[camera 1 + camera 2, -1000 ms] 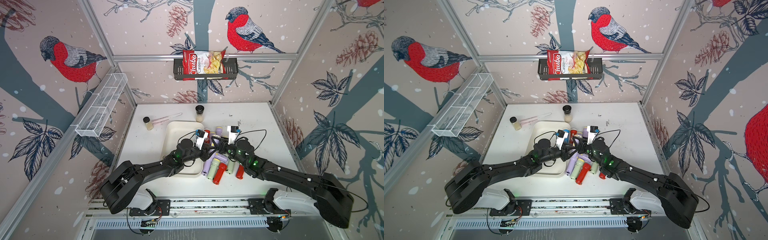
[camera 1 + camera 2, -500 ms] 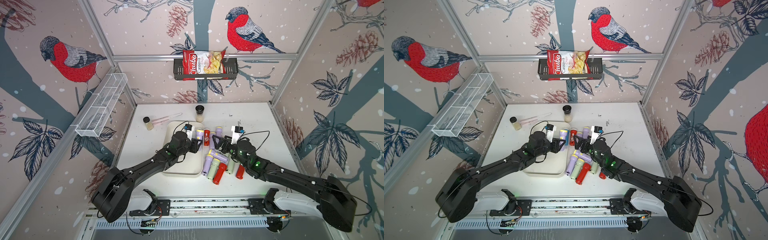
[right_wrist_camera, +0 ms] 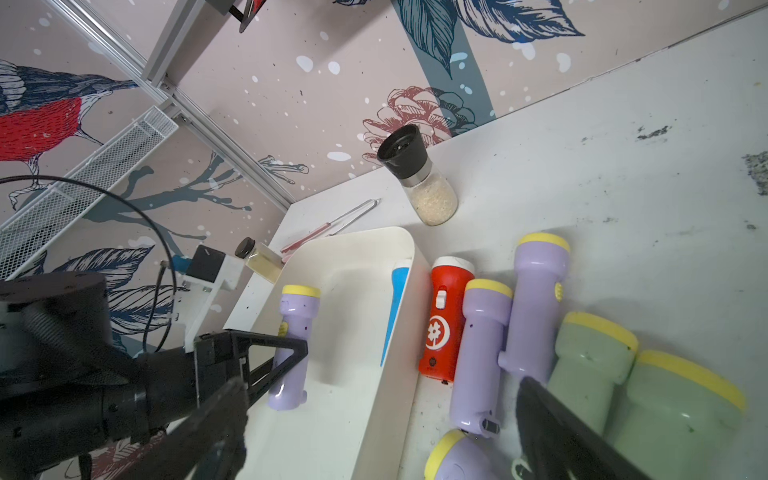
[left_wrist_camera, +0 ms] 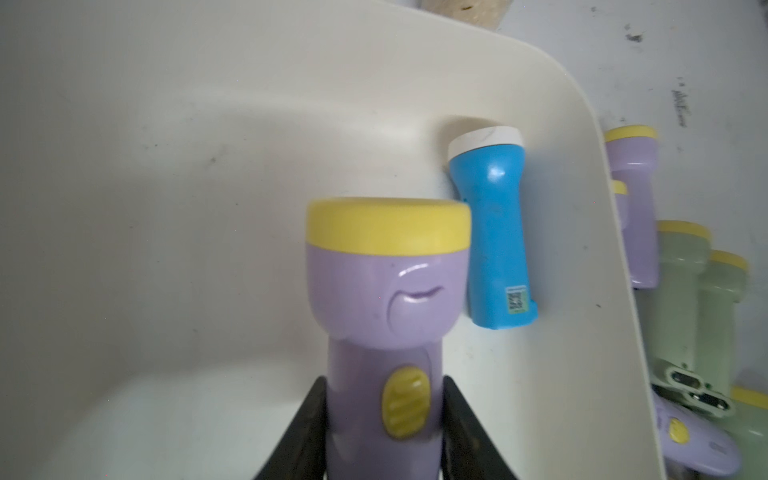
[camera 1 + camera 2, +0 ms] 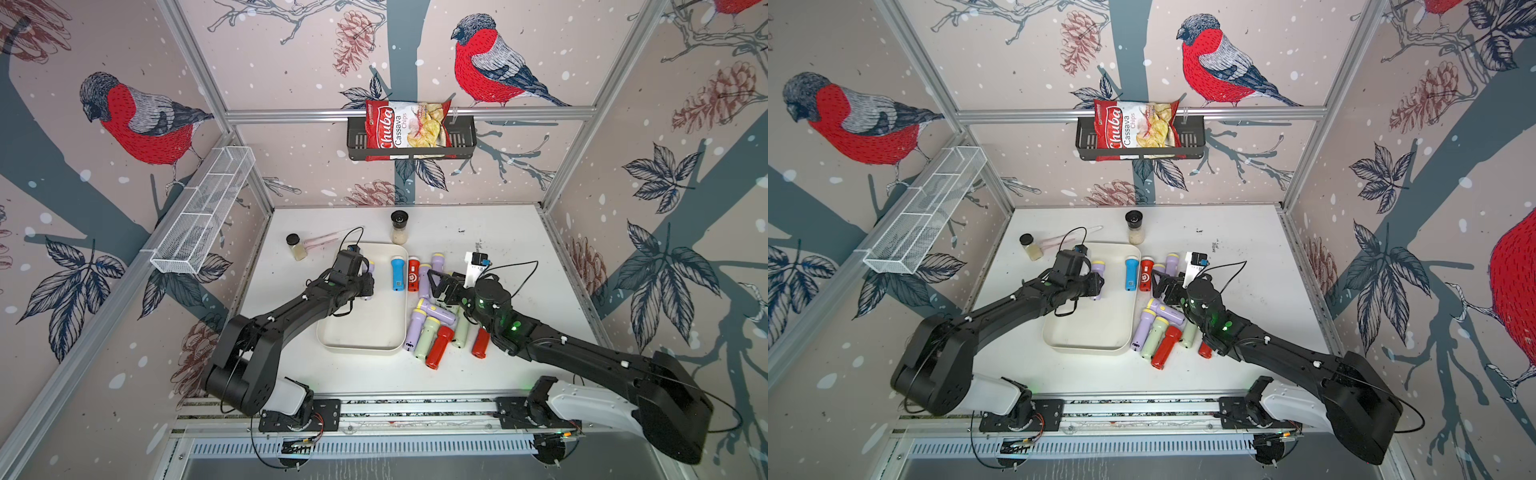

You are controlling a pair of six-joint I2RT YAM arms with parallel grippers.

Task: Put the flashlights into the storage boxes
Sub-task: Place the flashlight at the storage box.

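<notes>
My left gripper point(image 5: 366, 286) point(image 4: 384, 401) is shut on the handle of a lilac flashlight point(image 4: 386, 291) point(image 5: 1097, 277) with a yellow head, low over the far part of the cream-white storage box point(image 5: 361, 345) point(image 5: 1084, 347). A blue flashlight point(image 5: 397, 274) point(image 4: 492, 232) lies inside, against the right wall. My right gripper point(image 5: 439, 286) point(image 3: 382, 386) stands open and empty beside the box, over a loose pile of flashlights point(image 5: 432, 328). A red flashlight point(image 5: 413, 274) point(image 3: 444, 324) and lilac ones lie just outside the right wall.
A black-capped grinder jar point(image 5: 400, 226) stands behind the box, a small jar point(image 5: 296, 246) and a pink tool point(image 5: 324, 240) at the back left. A wire mesh basket point(image 5: 203, 216) hangs on the left wall; a black basket point(image 5: 461, 137) with a chips bag hangs at the back.
The right gripper has opened and drawn back a little to the right. The left arm has carried the lilac flashlight leftward from the middle to over the box.
</notes>
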